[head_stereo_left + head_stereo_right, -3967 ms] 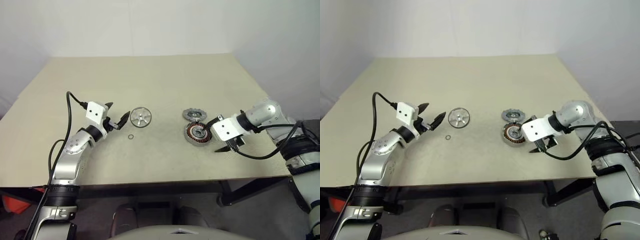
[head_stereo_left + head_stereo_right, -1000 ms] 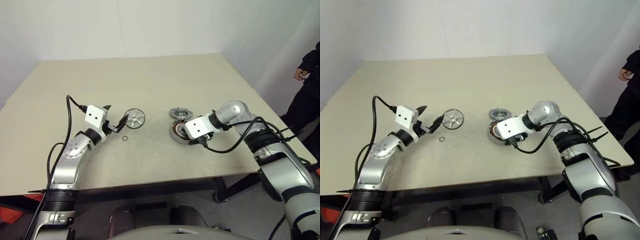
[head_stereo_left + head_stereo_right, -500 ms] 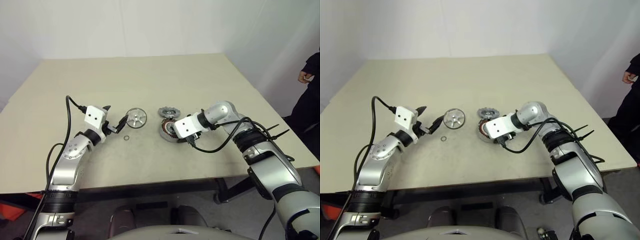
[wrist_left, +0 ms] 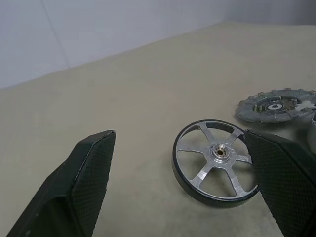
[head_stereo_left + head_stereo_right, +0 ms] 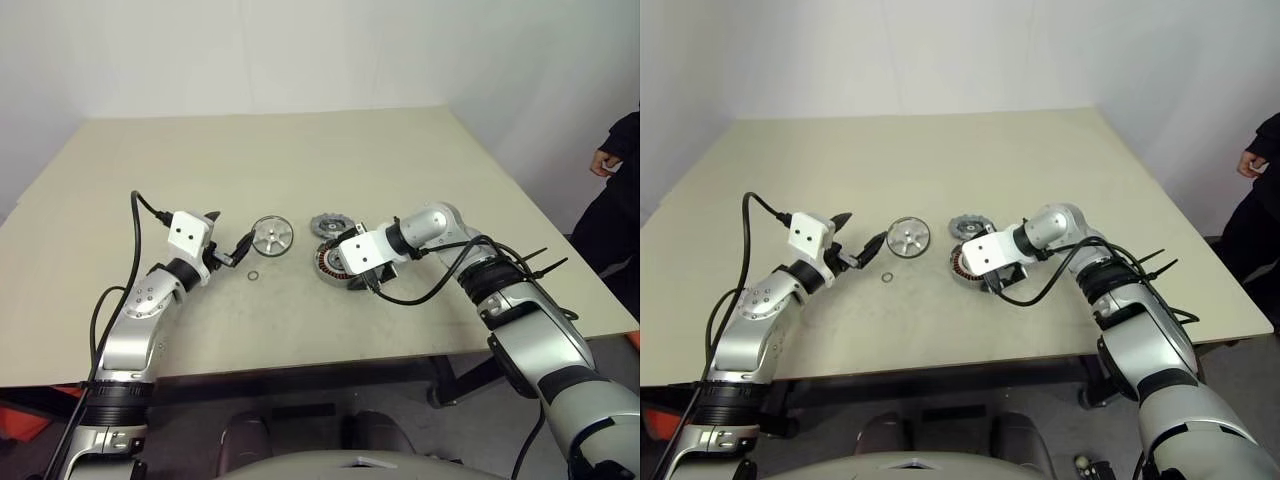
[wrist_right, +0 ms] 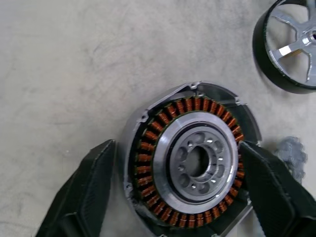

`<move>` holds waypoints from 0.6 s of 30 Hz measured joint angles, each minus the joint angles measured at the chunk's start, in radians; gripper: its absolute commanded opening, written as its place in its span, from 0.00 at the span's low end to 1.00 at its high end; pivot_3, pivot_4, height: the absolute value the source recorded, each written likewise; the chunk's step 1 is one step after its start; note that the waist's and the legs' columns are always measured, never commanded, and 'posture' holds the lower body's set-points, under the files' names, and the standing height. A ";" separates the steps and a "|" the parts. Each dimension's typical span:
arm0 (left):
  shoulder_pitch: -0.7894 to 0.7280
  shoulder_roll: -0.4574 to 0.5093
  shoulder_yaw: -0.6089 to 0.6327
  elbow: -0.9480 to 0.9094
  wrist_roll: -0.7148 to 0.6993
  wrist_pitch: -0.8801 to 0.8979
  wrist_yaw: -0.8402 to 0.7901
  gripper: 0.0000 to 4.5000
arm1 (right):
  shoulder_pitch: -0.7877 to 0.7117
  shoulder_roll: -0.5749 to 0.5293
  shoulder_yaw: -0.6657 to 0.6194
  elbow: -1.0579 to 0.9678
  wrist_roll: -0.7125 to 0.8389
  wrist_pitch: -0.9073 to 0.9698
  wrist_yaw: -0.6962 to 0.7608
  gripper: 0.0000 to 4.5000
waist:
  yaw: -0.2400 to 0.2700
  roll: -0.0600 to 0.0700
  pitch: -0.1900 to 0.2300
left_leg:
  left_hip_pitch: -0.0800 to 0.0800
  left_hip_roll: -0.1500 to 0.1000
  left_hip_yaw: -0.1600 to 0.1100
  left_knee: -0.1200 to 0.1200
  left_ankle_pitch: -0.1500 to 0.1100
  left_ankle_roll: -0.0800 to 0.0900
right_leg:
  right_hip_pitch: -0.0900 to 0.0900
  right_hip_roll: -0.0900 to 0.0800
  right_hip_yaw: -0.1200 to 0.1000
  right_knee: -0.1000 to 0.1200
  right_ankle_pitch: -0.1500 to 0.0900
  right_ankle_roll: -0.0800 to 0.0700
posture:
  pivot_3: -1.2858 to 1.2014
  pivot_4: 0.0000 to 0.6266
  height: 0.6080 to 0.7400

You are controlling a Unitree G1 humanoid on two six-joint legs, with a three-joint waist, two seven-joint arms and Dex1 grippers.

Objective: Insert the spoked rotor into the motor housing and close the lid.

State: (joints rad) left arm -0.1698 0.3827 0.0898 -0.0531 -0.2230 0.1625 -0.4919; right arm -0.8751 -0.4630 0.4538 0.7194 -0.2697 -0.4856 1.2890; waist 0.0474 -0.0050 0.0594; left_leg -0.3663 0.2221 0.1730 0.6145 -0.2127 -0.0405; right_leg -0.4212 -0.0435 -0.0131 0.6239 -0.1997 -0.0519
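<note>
Your right gripper [image 6: 177, 197] stands spread wide over the motor housing [image 6: 190, 158], one finger on each side of it and neither visibly pressing, so nothing is grasped. Look into the housing: the ring of copper-orange windings circles a grey hub with small holes, and nothing else sits inside. It lies flat on the table [image 5: 300, 160]. Your left gripper [image 4: 182, 182] is released too, fingers apart near the spoked rotor [image 4: 216, 159], which rests on the table with its spoked side up and holds nothing. A tiny ring [image 5: 252, 276] lies on the table just in front of the rotor. Farther back, just behind the housing, the lid [image 5: 327, 224] lies flat, its notched face up.
</note>
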 measured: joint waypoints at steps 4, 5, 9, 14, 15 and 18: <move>0.001 -0.002 0.006 -0.002 -0.020 0.018 0.000 0.98 | 0.000 -0.021 -0.011 -0.072 0.039 0.029 0.032 0.99 | 0.001 0.000 0.000 | 0.000 0.000 0.000 0.000 0.000 0.000 | 0.000 0.000 0.000 0.000 0.000 0.000 | 0.52 0.00 1.00; 0.001 -0.002 0.011 -0.002 -0.029 0.028 -0.001 0.98 | 0.002 -0.029 -0.013 -0.096 0.045 0.039 0.039 0.99 | 0.001 0.000 0.000 | 0.000 0.000 0.000 0.000 0.000 0.000 | 0.000 0.000 0.000 0.000 0.000 0.000 | 0.52 0.00 1.00; 0.026 0.001 0.041 -0.025 -0.091 0.089 -0.016 0.98 | 0.028 -0.062 -0.039 -0.189 0.078 0.095 0.039 0.99 | 0.002 0.000 0.000 | 0.000 0.000 0.000 0.000 0.000 0.000 | 0.000 0.000 0.000 0.000 0.000 0.000 | 0.52 0.00 1.00; 0.095 0.036 0.069 -0.089 -0.196 0.210 -0.073 0.98 | 0.058 -0.076 -0.083 -0.305 0.123 0.198 0.019 0.99 | 0.001 0.000 0.000 | 0.001 0.000 0.000 -0.001 0.000 0.000 | 0.000 0.000 0.000 0.000 0.000 0.000 | 0.52 0.00 1.00; 0.122 0.054 0.068 -0.105 -0.207 0.230 -0.092 0.98 | 0.069 -0.070 -0.097 -0.326 0.143 0.234 0.010 0.99 | 0.000 0.000 0.000 | 0.001 0.000 0.000 -0.001 0.000 0.000 | 0.000 0.000 0.000 0.000 0.000 0.000 | 0.52 0.00 1.00; 0.181 0.092 0.063 -0.120 -0.207 0.243 -0.129 0.98 | 0.094 -0.021 -0.147 -0.356 0.215 0.343 -0.041 0.99 | 0.000 0.000 0.000 | 0.002 0.000 0.000 -0.001 0.000 -0.001 | 0.000 0.000 0.000 0.000 0.000 0.000 | 0.52 0.00 1.00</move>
State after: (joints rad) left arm 0.0110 0.4747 0.1531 -0.1729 -0.4303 0.4054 -0.6210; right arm -0.7806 -0.4836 0.3072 0.3638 -0.0551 -0.1428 1.2479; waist 0.0470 -0.0046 0.0596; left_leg -0.3647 0.2221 0.1728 0.6132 -0.2123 -0.0413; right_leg -0.4209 -0.0431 -0.0128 0.6237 -0.1998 -0.0517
